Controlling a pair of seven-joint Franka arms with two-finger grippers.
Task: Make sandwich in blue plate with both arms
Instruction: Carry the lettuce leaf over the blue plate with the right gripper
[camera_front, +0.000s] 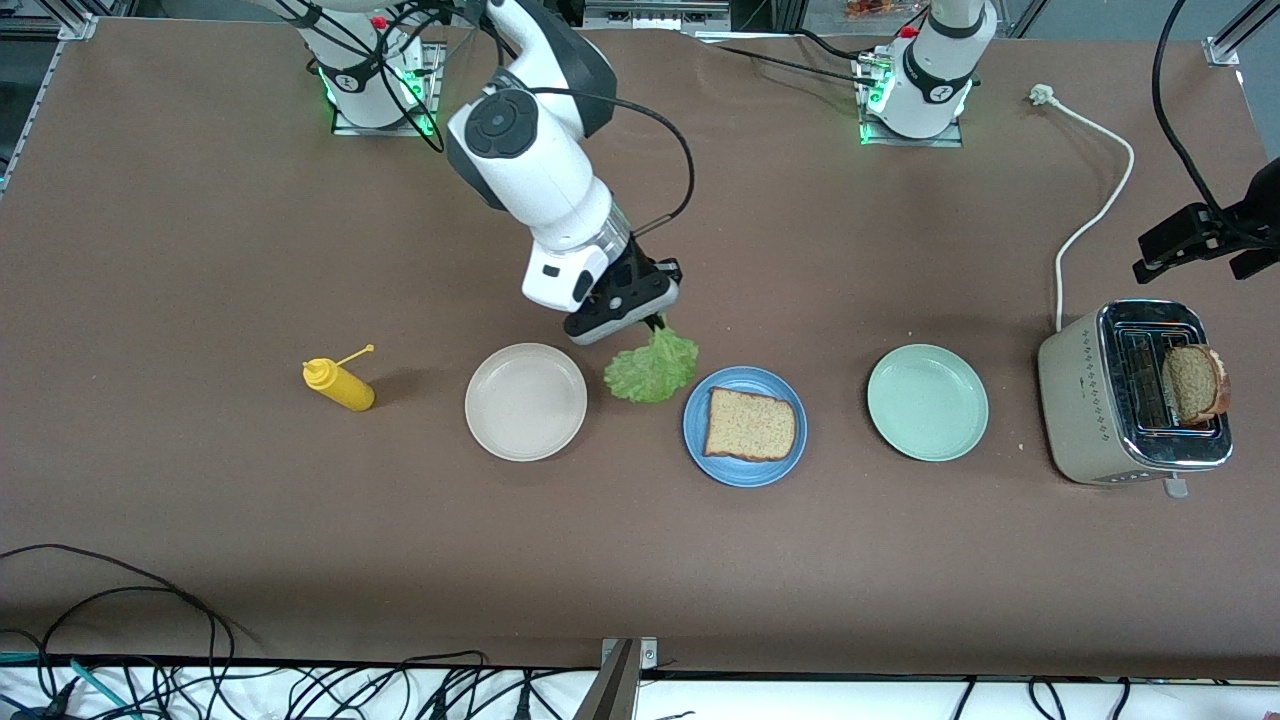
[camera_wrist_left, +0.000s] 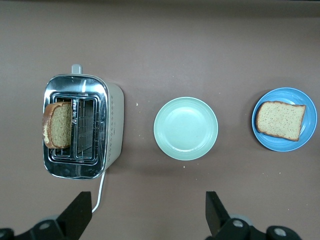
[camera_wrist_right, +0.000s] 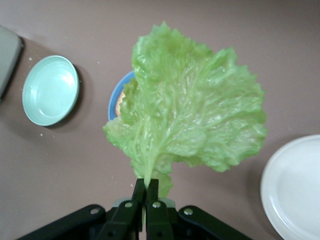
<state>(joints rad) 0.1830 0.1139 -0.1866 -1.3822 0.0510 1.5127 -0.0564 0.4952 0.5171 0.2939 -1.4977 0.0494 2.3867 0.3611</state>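
My right gripper (camera_front: 655, 322) (camera_wrist_right: 145, 183) is shut on the stem of a ruffled green lettuce leaf (camera_front: 652, 368) (camera_wrist_right: 190, 120). The leaf hangs over the table between the cream-white plate and the blue plate (camera_front: 700, 445) (camera_wrist_left: 311, 120) (camera_wrist_right: 115, 97). One brown bread slice (camera_front: 750, 425) (camera_wrist_left: 280, 120) lies flat on the blue plate. Another slice (camera_front: 1195, 383) (camera_wrist_left: 57, 125) stands in the toaster's slot. My left gripper (camera_wrist_left: 147, 216) is open and holds nothing, high above the table beside the toaster and the mint-green plate. It shows at the right edge of the front view.
The cream-white plate (camera_front: 526, 401) (camera_wrist_right: 295, 185) lies toward the right arm's end, with a yellow squeeze bottle (camera_front: 340, 385) past it. The mint-green plate (camera_front: 927, 402) (camera_wrist_left: 185, 128) (camera_wrist_right: 50, 90) and the toaster (camera_front: 1095, 400) (camera_wrist_left: 114, 120) with its white cord (camera_front: 1100, 190) lie toward the left arm's end.
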